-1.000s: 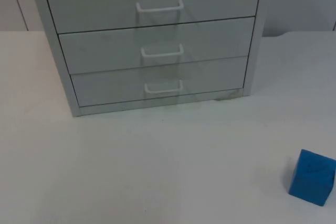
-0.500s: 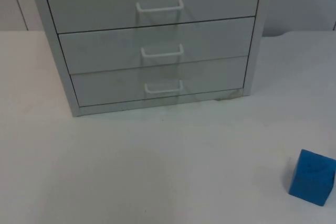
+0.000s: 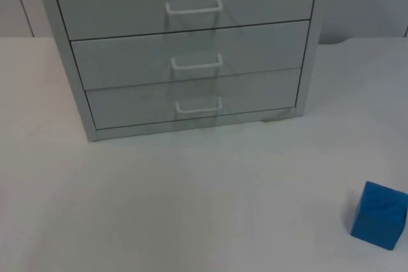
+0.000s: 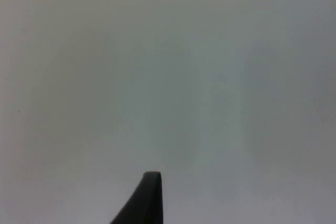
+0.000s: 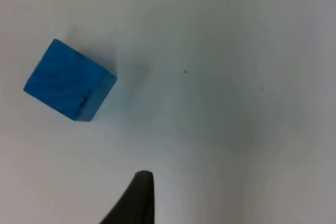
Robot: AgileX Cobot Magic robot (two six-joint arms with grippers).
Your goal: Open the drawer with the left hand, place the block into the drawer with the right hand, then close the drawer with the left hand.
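Grey cabinet (image 3: 185, 49) stands at the back of the white bench (image 3: 191, 208), against the partition. Three drawer fronts fully visible, all flush, each with a white handle: upper (image 3: 194, 9), middle (image 3: 197, 62), lowest (image 3: 198, 106). Lowest drawer (image 3: 127, 103) sits just above the bench.

Blue block (image 3: 378, 214) rests on the bench, well apart from the cabinet, toward its right; seen also from the right wrist (image 5: 69, 80), with bare bench around it.

Left gripper (image 4: 149, 198): one black fingertip over bare bench; cannot tell fingers apart or together.

Right gripper (image 5: 137, 198): one fingertip near the block, not touching; finger state cannot be told
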